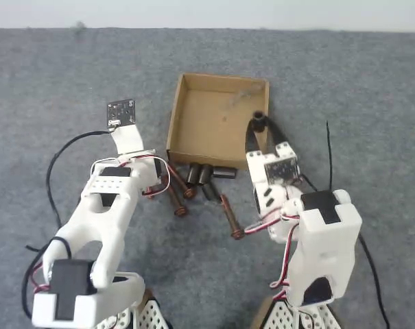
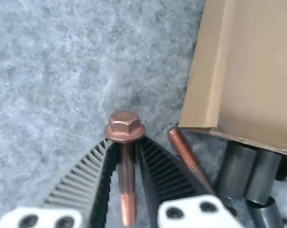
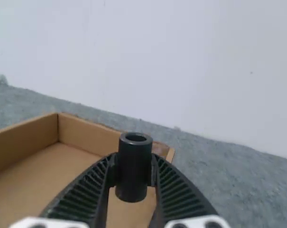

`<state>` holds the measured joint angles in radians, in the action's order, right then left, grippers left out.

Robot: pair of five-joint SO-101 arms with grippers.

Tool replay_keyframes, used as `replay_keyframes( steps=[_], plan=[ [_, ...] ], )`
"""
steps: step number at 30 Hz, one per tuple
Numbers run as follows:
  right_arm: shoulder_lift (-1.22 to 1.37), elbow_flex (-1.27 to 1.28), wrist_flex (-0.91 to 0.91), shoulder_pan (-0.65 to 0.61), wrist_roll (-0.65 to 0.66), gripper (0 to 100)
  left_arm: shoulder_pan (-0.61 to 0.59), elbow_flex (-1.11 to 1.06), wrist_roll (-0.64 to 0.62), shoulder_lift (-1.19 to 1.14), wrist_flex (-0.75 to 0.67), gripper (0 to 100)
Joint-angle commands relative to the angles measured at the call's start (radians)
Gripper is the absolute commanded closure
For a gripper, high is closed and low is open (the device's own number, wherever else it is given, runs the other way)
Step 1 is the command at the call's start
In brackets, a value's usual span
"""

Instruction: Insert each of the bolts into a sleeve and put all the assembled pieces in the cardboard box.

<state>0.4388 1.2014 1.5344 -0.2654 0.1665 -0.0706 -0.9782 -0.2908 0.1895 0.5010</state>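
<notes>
Copper bolt [image 2: 125, 127] pinched in left hand [image 2: 126, 144]. Black sleeve [image 3: 134, 171] pinched upright in right hand [image 3: 133, 160] over cardboard box [image 3: 36, 135]. Loose sleeves [image 1: 202, 173], bolts [image 1: 231, 216] lie on grey table [image 1: 56, 82] beside box.

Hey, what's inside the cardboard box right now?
The cardboard box shows a bare floor, no pieces. The right end effector, gripping a sleeve above it, hides a patch near one wall.

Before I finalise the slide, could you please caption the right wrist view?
Right gripper holding a dark sleeve upright over the open cardboard box.
</notes>
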Motion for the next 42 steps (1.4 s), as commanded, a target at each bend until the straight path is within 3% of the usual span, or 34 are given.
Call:
replay_keyframes(
  steps=[1,12,24,42],
  plan=[
    [-0.074,0.087,0.079,-0.021,0.008,99.3,0.008,0.012,0.009,0.055,-0.032,98],
    [-0.105,0.273,0.163,-0.035,0.003,99.3,0.008,0.01,0.009,0.055,-0.028,99],
    [-0.107,0.4,0.216,-0.147,-0.115,99.3,0.008,0.008,0.009,0.055,-0.026,99],
    [-0.105,0.413,0.209,-0.189,-0.121,99.3,0.008,0.01,0.008,0.063,-0.031,99]
  ],
)
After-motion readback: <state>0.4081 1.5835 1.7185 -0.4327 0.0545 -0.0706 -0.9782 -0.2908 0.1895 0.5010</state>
